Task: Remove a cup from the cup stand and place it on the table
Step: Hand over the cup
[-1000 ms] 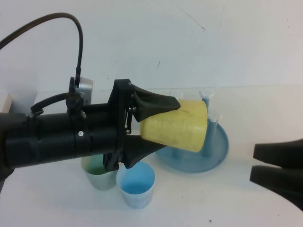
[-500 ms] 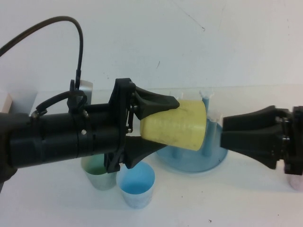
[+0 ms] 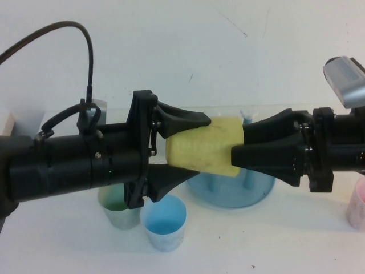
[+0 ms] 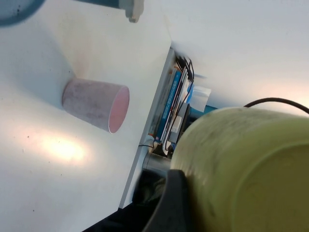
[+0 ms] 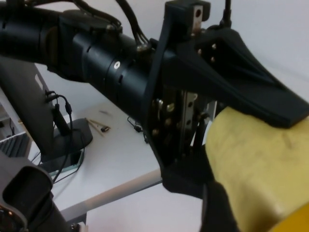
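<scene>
The yellow cup (image 3: 208, 149) lies on its side in the air above the blue cup stand (image 3: 228, 195), with my left gripper (image 3: 203, 147) shut on it from the left, one finger above and one below. My right gripper (image 3: 239, 142) reaches in from the right. It is open, and its two black fingertips straddle the cup's right end. In the left wrist view the cup (image 4: 241, 164) fills the corner. The right wrist view shows the cup (image 5: 260, 164) under a left finger (image 5: 256, 87). The white table (image 3: 256, 245) lies below.
A pale green cup (image 3: 117, 210) and a light blue cup (image 3: 164, 221) stand upright under the left arm. A pink cup (image 3: 357, 208) stands at the right edge, seen also as the pink cup (image 4: 96, 104) beyond a stand peg (image 4: 130, 7).
My right arm has swept in from the right edge until its fingers overlap the cup's right end. The left gripper has kept its hold and shifted slightly left.
</scene>
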`<control>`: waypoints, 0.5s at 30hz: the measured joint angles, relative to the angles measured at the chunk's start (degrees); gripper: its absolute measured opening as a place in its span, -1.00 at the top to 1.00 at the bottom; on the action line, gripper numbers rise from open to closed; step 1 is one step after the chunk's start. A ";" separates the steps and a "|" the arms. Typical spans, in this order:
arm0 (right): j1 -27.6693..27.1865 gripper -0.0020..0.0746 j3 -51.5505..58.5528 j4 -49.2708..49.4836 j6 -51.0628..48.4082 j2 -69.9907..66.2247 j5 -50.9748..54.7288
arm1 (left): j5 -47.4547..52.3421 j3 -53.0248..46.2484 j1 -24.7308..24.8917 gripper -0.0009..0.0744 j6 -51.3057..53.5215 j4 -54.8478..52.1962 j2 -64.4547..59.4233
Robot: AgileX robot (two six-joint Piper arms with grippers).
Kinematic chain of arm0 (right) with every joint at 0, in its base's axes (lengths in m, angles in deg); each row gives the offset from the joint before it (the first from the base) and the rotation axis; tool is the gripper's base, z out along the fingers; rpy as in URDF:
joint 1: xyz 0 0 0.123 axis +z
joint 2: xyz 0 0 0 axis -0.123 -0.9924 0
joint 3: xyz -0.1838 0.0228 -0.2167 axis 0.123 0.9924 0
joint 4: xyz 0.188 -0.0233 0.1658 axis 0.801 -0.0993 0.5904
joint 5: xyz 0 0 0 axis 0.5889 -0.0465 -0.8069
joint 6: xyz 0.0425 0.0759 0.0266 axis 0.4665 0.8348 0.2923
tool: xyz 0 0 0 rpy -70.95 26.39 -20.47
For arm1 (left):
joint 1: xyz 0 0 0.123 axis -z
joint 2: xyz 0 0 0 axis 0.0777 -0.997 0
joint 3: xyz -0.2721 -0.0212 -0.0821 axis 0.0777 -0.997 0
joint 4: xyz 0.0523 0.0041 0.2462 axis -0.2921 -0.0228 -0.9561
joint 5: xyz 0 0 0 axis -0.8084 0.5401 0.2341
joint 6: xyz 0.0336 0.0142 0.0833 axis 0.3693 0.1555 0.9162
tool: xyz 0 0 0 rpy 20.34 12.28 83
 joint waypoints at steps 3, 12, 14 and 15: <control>0.19 -0.08 -0.97 0.00 1.03 -0.76 0.00 | -0.33 0.09 0.00 -0.55 -0.21 0.00 0.00; 5.77 -0.08 -3.45 0.00 1.90 -4.22 0.10 | -2.55 0.09 -0.09 -0.55 -1.59 0.00 0.00; 6.75 -0.08 -4.48 0.00 1.90 -5.10 0.00 | -2.80 0.09 -0.09 -0.55 -1.69 0.00 0.00; 7.15 -0.06 -5.01 0.00 1.90 -5.40 -0.11 | -2.80 0.09 -0.09 -0.55 -1.69 0.00 0.00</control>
